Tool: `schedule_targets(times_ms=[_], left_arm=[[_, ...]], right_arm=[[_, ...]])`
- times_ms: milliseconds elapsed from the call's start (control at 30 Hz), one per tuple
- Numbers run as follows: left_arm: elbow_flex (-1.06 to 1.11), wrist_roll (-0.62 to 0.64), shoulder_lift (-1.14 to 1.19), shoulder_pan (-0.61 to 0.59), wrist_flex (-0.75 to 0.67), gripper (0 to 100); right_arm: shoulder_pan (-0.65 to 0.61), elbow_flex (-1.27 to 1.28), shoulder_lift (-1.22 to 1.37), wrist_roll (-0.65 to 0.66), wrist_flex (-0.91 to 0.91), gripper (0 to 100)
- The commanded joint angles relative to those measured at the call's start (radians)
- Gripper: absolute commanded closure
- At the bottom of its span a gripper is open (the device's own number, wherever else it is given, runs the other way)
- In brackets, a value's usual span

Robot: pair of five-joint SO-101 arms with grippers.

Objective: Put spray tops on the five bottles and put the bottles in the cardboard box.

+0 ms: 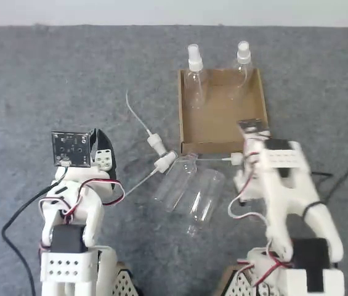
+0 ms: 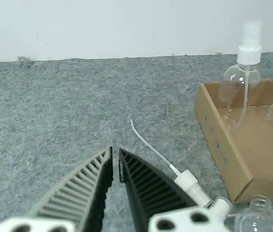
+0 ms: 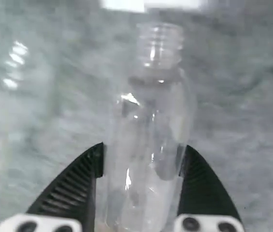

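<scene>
Your right gripper (image 3: 142,146) is closing on the uncapped bottle (image 3: 158,96), its neck pointing away toward the spray top (image 3: 146,4) at the frame's upper edge; your left gripper (image 2: 115,151) is near-closed and empty.

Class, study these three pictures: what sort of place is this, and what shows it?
Most likely a robotics lab bench, not a factory: two small desktop arms stand on a grey mat by a plain white wall, with clear bottles, loose spray tops and a cardboard box.
</scene>
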Motion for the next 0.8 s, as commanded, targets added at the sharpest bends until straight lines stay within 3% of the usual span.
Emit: schedule_targets(times_ms=[0, 133, 233, 500, 667, 767], left_arm=[[-0.048, 0.000, -0.008, 0.002, -0.009, 99], [-0.114, -0.055, 0.041, 0.002, 0.034, 99], [-0.205, -0.087, 0.198, 0.003, 0.049, 99], [-0.507, -0.279, 0.810, 0.077, 0.100, 98], [-0.734, -0.325, 1.151, 0.121, 0.094, 86], [-0.875, -0.327, 1.333, 0.147, 0.092, 85]], right_arm=[[0.236, -0.071, -0.051, 0.308, -0.007, 91.9], [0.418, -0.089, -0.051, 0.408, -0.038, 91.9], [0.478, -0.089, -0.042, 0.454, -0.064, 91.9], [0.490, -0.089, -0.041, 0.621, -0.059, 91.4], [0.489, -0.089, -0.041, 0.628, -0.058, 91.4], [0.489, -0.080, -0.041, 0.626, -0.058, 91.4]])
